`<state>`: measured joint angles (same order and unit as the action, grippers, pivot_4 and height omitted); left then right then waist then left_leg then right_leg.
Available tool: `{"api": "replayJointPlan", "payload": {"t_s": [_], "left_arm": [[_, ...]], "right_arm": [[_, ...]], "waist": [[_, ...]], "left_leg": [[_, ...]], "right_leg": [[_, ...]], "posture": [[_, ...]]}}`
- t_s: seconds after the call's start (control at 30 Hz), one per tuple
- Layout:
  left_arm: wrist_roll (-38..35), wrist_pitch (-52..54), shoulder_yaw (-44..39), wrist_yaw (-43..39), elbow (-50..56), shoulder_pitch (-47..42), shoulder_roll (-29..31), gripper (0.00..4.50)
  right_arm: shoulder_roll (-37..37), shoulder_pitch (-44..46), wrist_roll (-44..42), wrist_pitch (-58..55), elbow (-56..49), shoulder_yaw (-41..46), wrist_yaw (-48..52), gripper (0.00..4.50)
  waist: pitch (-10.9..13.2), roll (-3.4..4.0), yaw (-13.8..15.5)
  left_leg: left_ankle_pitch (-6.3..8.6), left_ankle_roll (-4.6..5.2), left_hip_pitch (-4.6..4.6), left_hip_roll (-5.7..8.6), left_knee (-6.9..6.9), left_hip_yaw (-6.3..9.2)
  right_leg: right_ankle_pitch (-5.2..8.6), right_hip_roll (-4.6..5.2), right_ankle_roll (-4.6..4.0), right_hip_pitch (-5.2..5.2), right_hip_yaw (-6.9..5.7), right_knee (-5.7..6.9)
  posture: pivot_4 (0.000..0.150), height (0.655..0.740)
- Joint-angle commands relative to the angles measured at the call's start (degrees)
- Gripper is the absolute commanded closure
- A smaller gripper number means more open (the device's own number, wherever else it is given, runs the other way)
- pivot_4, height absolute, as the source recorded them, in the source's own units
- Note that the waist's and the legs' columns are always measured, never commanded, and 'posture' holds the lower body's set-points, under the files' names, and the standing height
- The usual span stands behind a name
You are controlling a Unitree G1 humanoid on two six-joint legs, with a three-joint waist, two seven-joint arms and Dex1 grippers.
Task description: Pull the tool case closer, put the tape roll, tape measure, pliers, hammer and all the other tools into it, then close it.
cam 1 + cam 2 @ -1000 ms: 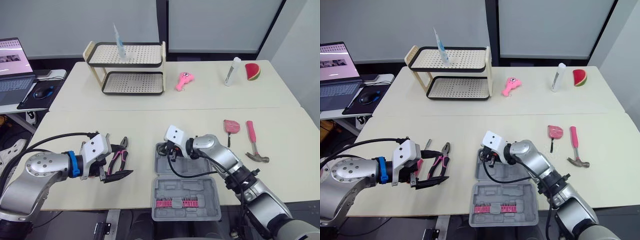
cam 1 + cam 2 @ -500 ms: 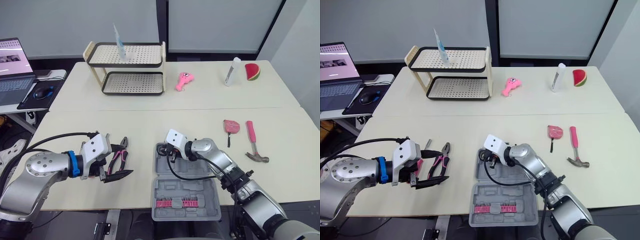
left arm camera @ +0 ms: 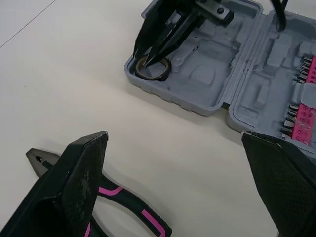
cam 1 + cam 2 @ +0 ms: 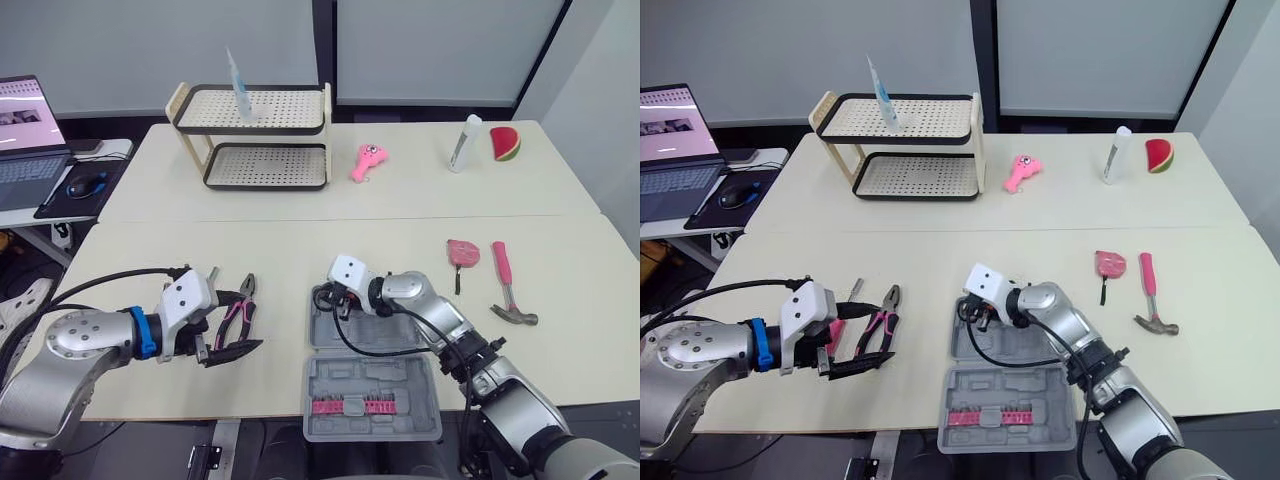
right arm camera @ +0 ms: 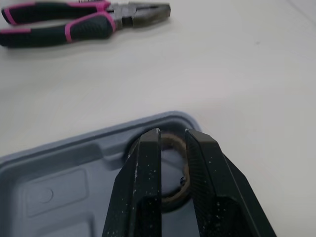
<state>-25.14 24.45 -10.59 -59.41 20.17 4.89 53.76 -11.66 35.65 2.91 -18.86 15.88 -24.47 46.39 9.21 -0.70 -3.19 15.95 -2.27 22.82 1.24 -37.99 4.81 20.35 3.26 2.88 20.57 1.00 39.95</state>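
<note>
My left gripper (image 3: 173,140) hangs wide open just above the black-and-pink pliers (image 4: 238,312) lying on the cream table (image 4: 300,250). To their right, the grey plastic tool case (image 4: 372,382) lies open at the near edge. From the head, my right wrist covers its far-left corner. The wrist views show the brown tape roll (image 3: 159,74) seated there, my right gripper (image 5: 172,136) clenched on its rim. The pink tape measure (image 4: 462,252) and pink-handled hammer (image 4: 508,290) lie side by side, farther right.
</note>
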Motion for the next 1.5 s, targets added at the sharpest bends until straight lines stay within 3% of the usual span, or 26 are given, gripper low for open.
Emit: {"api": "replayJointPlan", "payload": {"t_s": [0.03, 0.23, 0.33, 0.47, 0.6, 0.73, 0.87, 1.2, 1.33, 1.5], "left_arm": [[-1.2, -1.7, -5.6, -0.2, -1.7, 2.0, -0.6, 0.0], [-4.2, -2.3, -16.1, 1.4, -6.6, 7.4, -4.8, 0.0], [-4.2, -4.8, -22.3, 3.9, -12.1, 10.2, -8.5, 0.0], [-2.4, -8.9, -26.3, 4.5, -19.5, 13.9, -10.4, 0.0], [-1.1, -13.1, -27.7, 4.9, -25.7, 16.4, -11.8, 0.0], [-0.3, -15.9, -26.9, 3.9, -28.5, 18.2, -12.4, 0.0], [0.4, -17.4, -25.4, 3.1, -29.6, 19.1, -13.0, 0.0], [0.7, -18.0, -23.1, 3.2, -29.1, 19.5, -13.3, 0.0], [0.8, -18.1, -23.2, 3.2, -28.7, 20.2, -13.7, 0.0], [0.0, -17.8, -24.4, 3.4, -25.2, 22.7, -14.2, 0.0]], "right_arm": [[-3.1, -2.0, -3.6, -3.5, -11.8, 3.1, 3.0, 3.76], [-14.1, -10.0, -7.2, -5.6, -28.6, 11.5, 3.9, 3.76], [-20.6, -18.6, -10.6, -4.4, -33.4, 21.0, 4.3, 3.76], [-27.9, -30.1, -10.7, 1.5, -33.4, 31.6, 3.8, 3.76], [-29.2, -42.5, -14.1, 7.1, -30.9, 44.8, 3.8, 3.76], [-28.2, -52.1, -15.0, 10.2, -28.3, 52.7, 2.6, 3.76], [-24.4, -58.9, -16.5, 12.7, -26.8, 57.8, 0.4, 3.01], [-21.8, -65.9, -17.4, 11.2, -29.6, 57.2, -1.7, 1.2], [-22.5, -65.8, -17.3, 9.9, -30.5, 56.6, -2.4, 0.02], [-23.6, -64.3, -17.8, 6.2, -34.1, 55.8, -3.6, 0.02]], "waist": [[0.0, 0.0, 0.0], [0.0, -0.01, 0.4], [0.0, -0.03, 1.2], [0.0, -0.05, 1.5], [0.0, -0.1, 1.7], [0.0, -0.15, 1.6], [-0.1, -0.14, 1.6], [-0.1, -0.07, 1.5], [-0.1, -0.08, 1.6], [-0.1, -0.09, 1.6]], "left_leg": [[0.02, 0.04, 0.01, 0.0, 0.0, 0.0], [0.11, 0.19, 0.03, 0.01, 0.0, 0.0], [0.12, 0.2, 0.02, 0.03, 0.0, 0.0], [0.12, 0.21, -0.02, 0.04, 0.0, -0.05], [0.13, 0.22, -0.18, 0.03, 0.02, -0.04], [0.14, 0.24, -0.33, 0.04, 0.05, -0.07], [0.15, 0.25, -0.49, 0.01, 0.09, 0.0], [0.21, 0.33, -0.93, -0.02, 0.22, -0.03], [0.22, 0.34, -0.92, 0.01, 0.22, -0.03], [0.22, 0.34, -0.92, 0.01, 0.22, -0.02]], "right_leg": [[0.0, 0.0, 0.0, 0.0, 0.0, 0.0], [0.0, 0.08, 0.0, -0.02, -0.01, -0.08], [0.0, 0.18, 0.0, -0.07, -0.02, -0.12], [0.0, 0.26, 0.0, -0.18, 0.0, -0.23], [0.0, 0.29, 0.0, -0.42, -0.02, -0.31], [0.0, 0.34, 0.0, -0.62, 0.0, -0.45], [0.01, 0.35, -0.01, -0.87, 0.05, -0.53], [0.01, 0.39, -0.01, -1.32, 0.15, -0.85], [0.01, 0.44, -0.01, -1.34, 0.14, -0.89], [0.01, 0.45, -0.01, -1.35, 0.13, -0.9]], "posture": [[0.15, 0.729], [0.15, 0.729], [0.15, 0.729], [0.15, 0.729], [0.15, 0.729], [0.15, 0.729], [0.15, 0.729], [0.15, 0.729], [0.15, 0.729], [0.15, 0.729]]}}
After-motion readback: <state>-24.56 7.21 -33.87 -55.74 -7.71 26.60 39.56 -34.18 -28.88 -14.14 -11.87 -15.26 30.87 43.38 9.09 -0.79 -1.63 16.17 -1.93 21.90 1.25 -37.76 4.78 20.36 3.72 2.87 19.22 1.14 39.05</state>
